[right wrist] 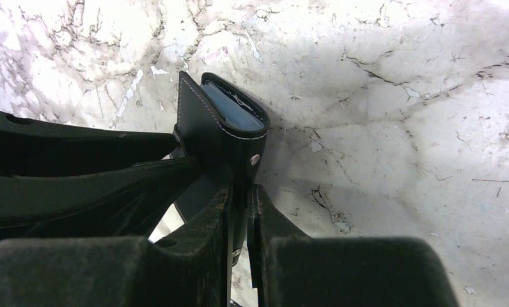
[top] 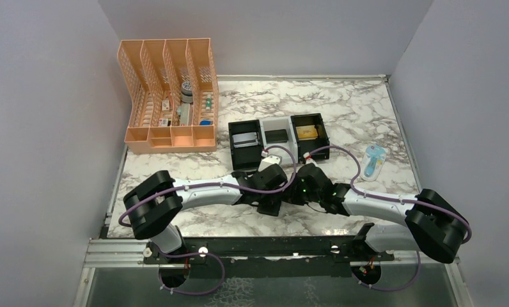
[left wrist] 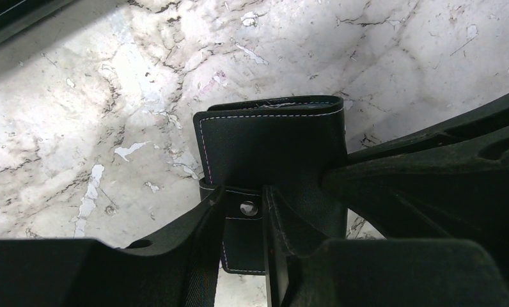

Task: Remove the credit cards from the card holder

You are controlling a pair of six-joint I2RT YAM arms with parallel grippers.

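Card holder [left wrist: 271,144]: smooth black leather-like bifold with pale stitching along its rounded edges, held folded over the centre-front of the table [right wrist: 399,128], whose top is glossy white marble with dark veins. Whether it touches the top cannot be told.

Snap tab [left wrist: 244,246]: a short flat strap carrying a round metal stud [left wrist: 249,208].

Left gripper [left wrist: 242,192]: the fingers are part open on either side of the stud, not yet pinching the tab.

Right gripper [right wrist: 240,188]: the fingers are pressed nearly together, clamped on the holder's right edge.

A blue-grey lining [right wrist: 236,112] is seen inside the fold. The credit cards cannot be made out from it.

Containers at the rear:
- Peach plastic mesh organiser [top: 169,137]: four upright slots, with small assorted items held low down.
- Left black tray [top: 232,147]: oblong, with a flat grey piece inside.
- Pale grey tray [top: 277,125]: a dark square object is held in it.
- Right black tray [top: 324,137]: a yellowish flat item is held in it.

A blue-and-white packet [top: 373,160] lies on the marble at the right.
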